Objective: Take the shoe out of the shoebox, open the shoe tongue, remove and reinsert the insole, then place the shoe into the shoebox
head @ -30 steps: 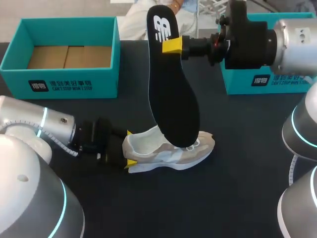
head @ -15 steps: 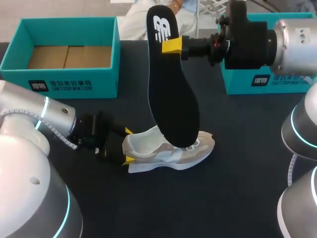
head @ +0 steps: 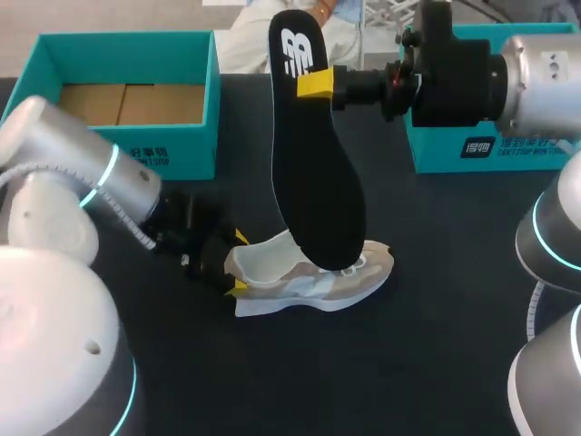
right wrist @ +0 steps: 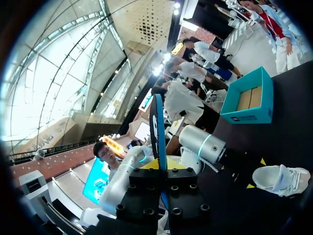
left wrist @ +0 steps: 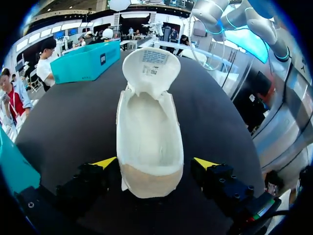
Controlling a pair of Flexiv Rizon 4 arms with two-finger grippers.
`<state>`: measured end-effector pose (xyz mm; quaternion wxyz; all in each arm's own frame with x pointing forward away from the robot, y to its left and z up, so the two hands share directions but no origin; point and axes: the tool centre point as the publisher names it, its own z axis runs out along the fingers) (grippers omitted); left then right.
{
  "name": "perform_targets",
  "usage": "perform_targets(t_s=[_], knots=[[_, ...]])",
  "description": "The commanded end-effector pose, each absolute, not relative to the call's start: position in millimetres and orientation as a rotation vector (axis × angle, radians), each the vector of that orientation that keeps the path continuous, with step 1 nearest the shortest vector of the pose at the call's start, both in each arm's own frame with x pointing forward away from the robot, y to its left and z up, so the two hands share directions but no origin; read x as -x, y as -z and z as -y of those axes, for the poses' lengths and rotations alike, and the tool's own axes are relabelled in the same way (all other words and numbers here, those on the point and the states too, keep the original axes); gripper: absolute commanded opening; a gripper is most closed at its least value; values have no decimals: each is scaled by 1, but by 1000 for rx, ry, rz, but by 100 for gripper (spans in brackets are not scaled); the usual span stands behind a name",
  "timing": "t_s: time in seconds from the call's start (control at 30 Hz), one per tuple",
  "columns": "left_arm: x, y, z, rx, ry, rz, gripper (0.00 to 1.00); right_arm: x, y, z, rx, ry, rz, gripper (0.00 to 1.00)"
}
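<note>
A white and beige shoe (head: 309, 282) lies on the black table, toe to the right. My left gripper (head: 234, 265) is at its heel, open, one yellow tip on each side. In the left wrist view the shoe (left wrist: 149, 132) has its tongue folded forward and its heel between the open fingers of the left gripper (left wrist: 155, 162). My right gripper (head: 316, 84) is shut on the top end of a black insole (head: 313, 173), which hangs upright over the shoe with its lower tip well above it. In the right wrist view the insole (right wrist: 158, 132) shows edge-on in the right gripper (right wrist: 159, 165).
An open teal shoebox (head: 182, 154) stands at the back left, its cardboard floor bare. A second teal box (head: 481, 145) stands at the back right behind my right arm. The right wrist view also takes in the shoe (right wrist: 281, 178) and the left box (right wrist: 247, 103).
My left arm has swung up and back, its forearm now slanting down to the heel; the gripper stays at the heel. The right arm and insole have not moved.
</note>
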<state>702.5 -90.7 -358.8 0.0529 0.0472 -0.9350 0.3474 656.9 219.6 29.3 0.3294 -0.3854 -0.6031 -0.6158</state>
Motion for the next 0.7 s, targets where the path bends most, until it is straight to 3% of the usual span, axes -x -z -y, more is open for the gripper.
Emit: perform_targets(t_s=[0.03, 0.7], knots=[[-709, 344, 93, -84, -759, 2887, 100, -657, -29, -223, 1014, 1610, 1579, 0], [-699, 328, 92, -74, -92, 3031, 100, -657, -29, -223, 1014, 1610, 1579, 0]])
